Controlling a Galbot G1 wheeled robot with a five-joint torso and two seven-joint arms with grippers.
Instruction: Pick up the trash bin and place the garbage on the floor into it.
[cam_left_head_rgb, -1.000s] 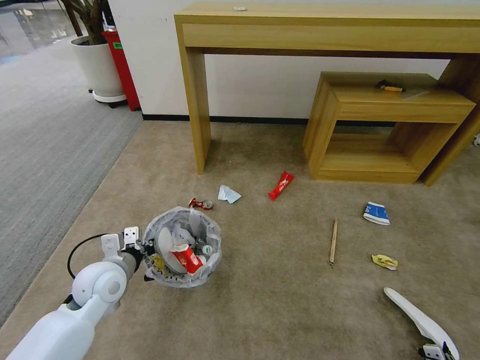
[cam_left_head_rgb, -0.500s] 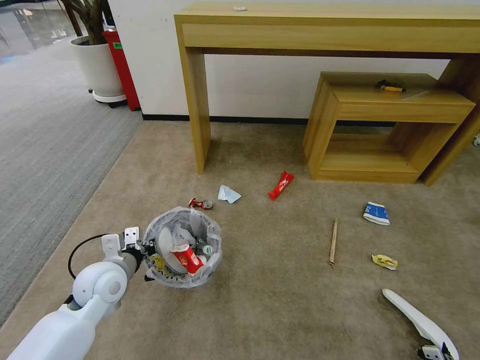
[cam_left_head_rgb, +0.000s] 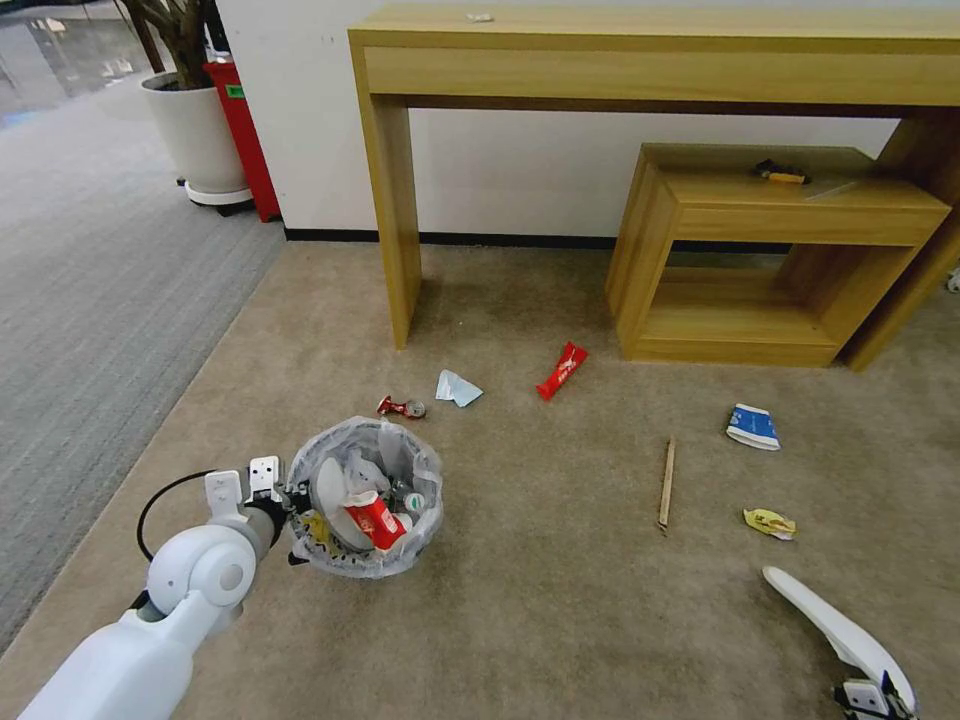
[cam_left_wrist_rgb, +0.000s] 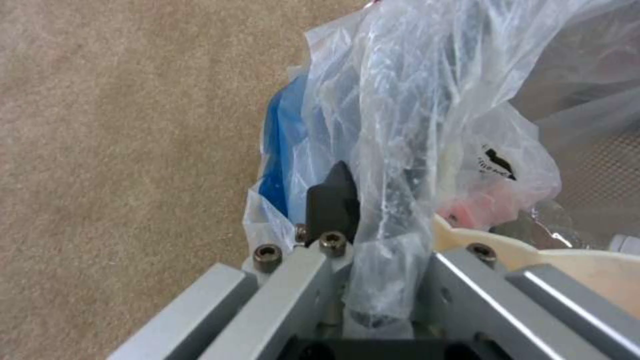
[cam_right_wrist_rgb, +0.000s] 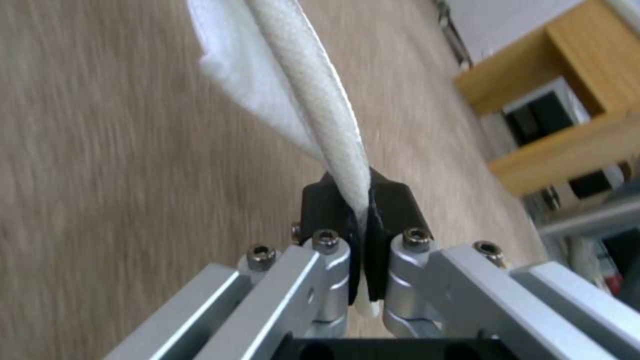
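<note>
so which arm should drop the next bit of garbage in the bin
Right. The right gripper is already shut on a white slipper, so that piece is probably next. The left gripper is clamped on the trash bin rim, so it is busy holding it.

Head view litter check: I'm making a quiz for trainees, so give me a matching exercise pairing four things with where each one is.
Things:
1. white slipper
2. red cup
3. wooden stick
4. trash bin

Places:
A. held at its rim by the left gripper
B. lying on the carpet, between the bin and the blue-white carton
C. pinched in the right gripper
D. inside the bin's bag

Pairs: 1-C, 2-D, 3-B, 4-A
</note>
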